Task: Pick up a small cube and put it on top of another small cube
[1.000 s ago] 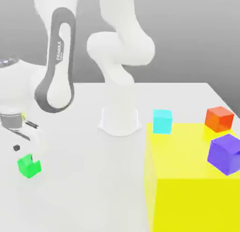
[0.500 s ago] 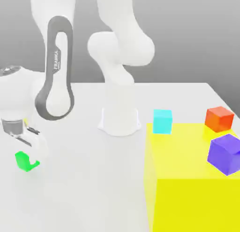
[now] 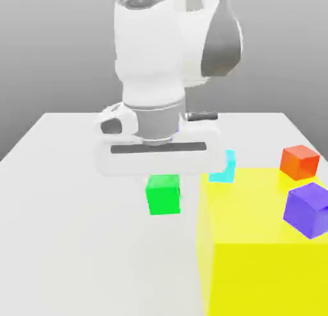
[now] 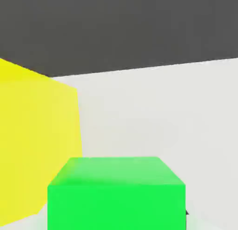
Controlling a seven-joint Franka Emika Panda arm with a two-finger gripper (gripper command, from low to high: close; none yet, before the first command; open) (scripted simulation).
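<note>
One risk: gripper (image 3: 163, 180) clamped on green cube (image 3: 163, 194) at frame centre, could clip yellow block (image 3: 256, 238) lower right.

4 small cubes: 1 green (image 3: 163, 194), 1 cyan (image 3: 225, 168), 1 red (image 3: 299, 161), 1 purple (image 3: 308, 209); 1 large yellow block (image 3: 262, 257).

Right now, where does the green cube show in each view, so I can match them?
Exterior view: the green cube hangs under the gripper, off the table, toward the exterior view's left of the yellow block.
Hand view: the green cube sits close in the foreground.
Shared landmark: the yellow block.
</note>
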